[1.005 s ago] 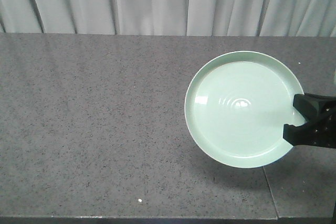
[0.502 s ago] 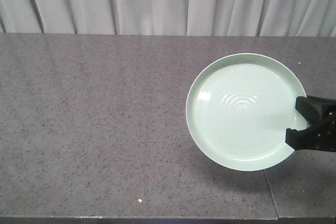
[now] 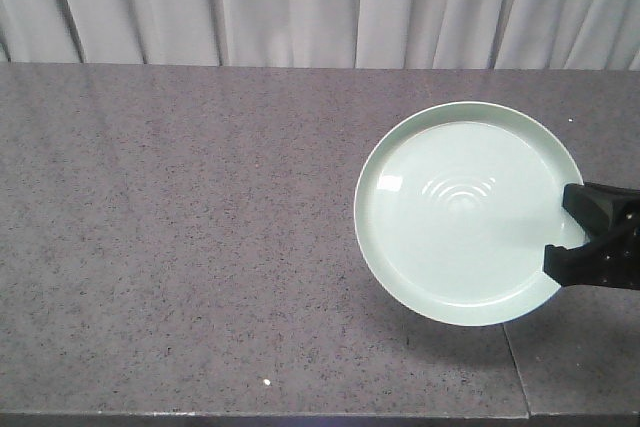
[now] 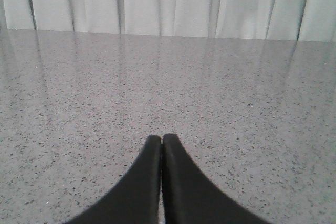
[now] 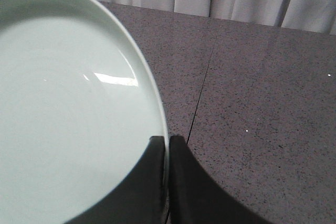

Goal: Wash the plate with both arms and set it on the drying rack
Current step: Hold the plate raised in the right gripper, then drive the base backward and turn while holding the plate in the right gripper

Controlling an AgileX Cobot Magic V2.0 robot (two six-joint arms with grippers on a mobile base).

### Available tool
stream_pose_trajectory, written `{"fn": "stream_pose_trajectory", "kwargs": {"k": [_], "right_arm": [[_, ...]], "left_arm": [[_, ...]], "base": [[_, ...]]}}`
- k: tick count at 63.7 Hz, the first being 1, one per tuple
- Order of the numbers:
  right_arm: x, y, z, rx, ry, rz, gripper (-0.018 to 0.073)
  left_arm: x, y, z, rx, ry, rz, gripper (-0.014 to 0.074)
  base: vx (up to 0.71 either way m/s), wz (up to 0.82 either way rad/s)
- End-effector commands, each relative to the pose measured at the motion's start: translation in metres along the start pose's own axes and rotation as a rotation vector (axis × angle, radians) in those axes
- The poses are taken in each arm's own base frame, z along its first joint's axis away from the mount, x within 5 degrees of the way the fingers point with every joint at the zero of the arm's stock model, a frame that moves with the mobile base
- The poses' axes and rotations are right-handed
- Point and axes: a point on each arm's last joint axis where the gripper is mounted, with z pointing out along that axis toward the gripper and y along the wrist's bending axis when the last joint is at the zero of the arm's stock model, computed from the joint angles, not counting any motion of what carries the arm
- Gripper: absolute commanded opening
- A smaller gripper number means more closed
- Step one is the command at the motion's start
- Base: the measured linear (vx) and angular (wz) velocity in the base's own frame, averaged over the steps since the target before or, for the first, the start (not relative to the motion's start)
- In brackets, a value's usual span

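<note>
Right jaws clamping rim of one plate, left jaws pressed together, empty, one grey counter

The plate has a smooth, glossy finish resembling glazed ceramic; it shows bright reflections and faint concentric rings at its centre. The bench has a speckled grey, stone-like top, smooth with a soft sheen. The left end effector and right end effector have smooth black fingers with a matt-to-satin finish. The curtain is pale, pleated, matt cloth.
</note>
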Motion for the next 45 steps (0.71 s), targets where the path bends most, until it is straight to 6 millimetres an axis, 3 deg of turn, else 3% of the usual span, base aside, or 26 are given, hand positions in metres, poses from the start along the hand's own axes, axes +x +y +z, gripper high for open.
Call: {"fn": "stream_pose_trajectory", "kwargs": {"k": [1,45], "right_arm": [[-0.0184,-0.0012,-0.0048,0.01,-0.122,-0.011,-0.0006],[-0.018,-0.0012,-0.0047,0.01,-0.117,-0.011,-0.0006]], "left_arm": [[-0.002,-0.001,-0.0003,0.016,-0.07,-0.008,-0.0006],[-0.002,-0.001,-0.0003,0.016,-0.07,-0.008,-0.0006]], "base": [[0.0,0.0],[-0.04,0.17]]}}
